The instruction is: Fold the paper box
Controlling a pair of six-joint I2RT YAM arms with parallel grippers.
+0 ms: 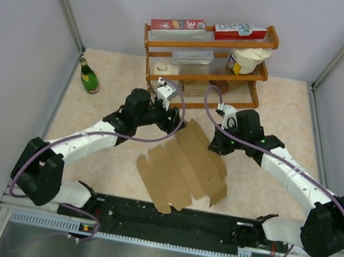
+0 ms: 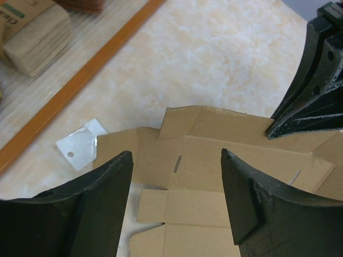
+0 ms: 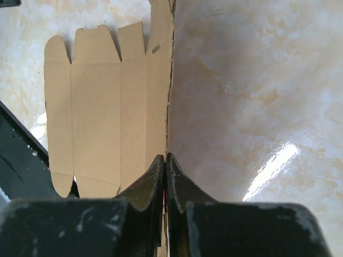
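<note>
My top camera looks down from the near edge over the whole worktop [image 1: 282, 108]. Wrist cameras peer close past the left hand [image 2: 176, 155] and right hand [image 3: 165, 160]; all three share the box [image 1: 182, 167].

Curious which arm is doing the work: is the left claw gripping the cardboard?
No, the left claw stands wide open over the cardboard, with nothing pinched in the gap.
</note>
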